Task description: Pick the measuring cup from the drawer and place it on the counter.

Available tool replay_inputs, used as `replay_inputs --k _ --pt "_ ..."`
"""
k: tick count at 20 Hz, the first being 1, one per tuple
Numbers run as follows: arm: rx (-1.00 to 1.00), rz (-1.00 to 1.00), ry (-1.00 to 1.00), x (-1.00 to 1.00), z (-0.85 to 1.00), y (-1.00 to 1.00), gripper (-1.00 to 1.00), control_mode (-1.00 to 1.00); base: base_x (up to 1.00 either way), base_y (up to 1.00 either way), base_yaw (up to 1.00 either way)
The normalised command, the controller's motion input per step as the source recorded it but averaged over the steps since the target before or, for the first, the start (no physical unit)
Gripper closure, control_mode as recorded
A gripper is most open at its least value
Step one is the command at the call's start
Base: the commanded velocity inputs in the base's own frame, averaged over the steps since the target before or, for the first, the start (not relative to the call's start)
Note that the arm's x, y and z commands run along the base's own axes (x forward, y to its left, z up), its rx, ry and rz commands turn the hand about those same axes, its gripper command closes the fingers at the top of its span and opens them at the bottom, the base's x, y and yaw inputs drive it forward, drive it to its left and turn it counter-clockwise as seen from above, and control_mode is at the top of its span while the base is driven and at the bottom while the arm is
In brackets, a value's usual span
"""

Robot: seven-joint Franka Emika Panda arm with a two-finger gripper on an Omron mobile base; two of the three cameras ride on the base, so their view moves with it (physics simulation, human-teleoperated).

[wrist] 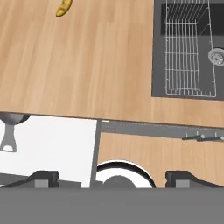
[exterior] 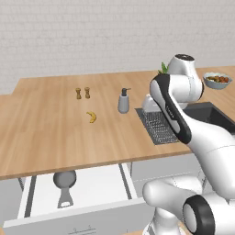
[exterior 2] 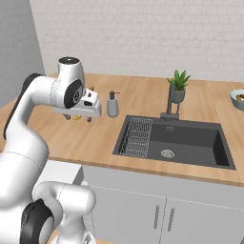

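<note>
The measuring cup (exterior: pixel 64 181) lies in the open drawer (exterior: pixel 98 186), bowl partly hidden under the tabletop's (exterior: pixel 50 133) front edge, handle outward. The claw (wrist: pixel 111 178) hovers rightward above that edge, fingers spread wide, empty.

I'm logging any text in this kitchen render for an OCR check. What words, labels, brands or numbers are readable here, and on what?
None can be read.
measuring cup in the drawer: no visible scale or numbers.
soap dispenser on the counter: plain grey, no label.
Two shakers: too small to tell any marking.
</note>
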Motion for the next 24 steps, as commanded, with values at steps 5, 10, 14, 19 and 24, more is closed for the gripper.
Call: replay_inputs --k 5,10,14,19,24 --pt "0.00 0.00 0.00 -0.35 -0.48 0.00 -1.00 -1.00 0.00 0.00 0.00" --pt "-0.02 0.00 0.00 -0.15 -0.64 0.01 -1.00 -1.00 0.00 0.00 0.00" --pt "-0.02 0.00 0.00 -0.21 -0.54 0.09 -1.00 -1.00 0.00 0.00 0.00" --pt "-0.02 0.00 0.00 -0.28 -0.36 0.14 -1.00 1.00 -0.08 0.03 0.00" --pt "0.00 0.00 0.00 0.00 0.00 0.00 -1.00 1.00 -0.47 0.11 0.02"
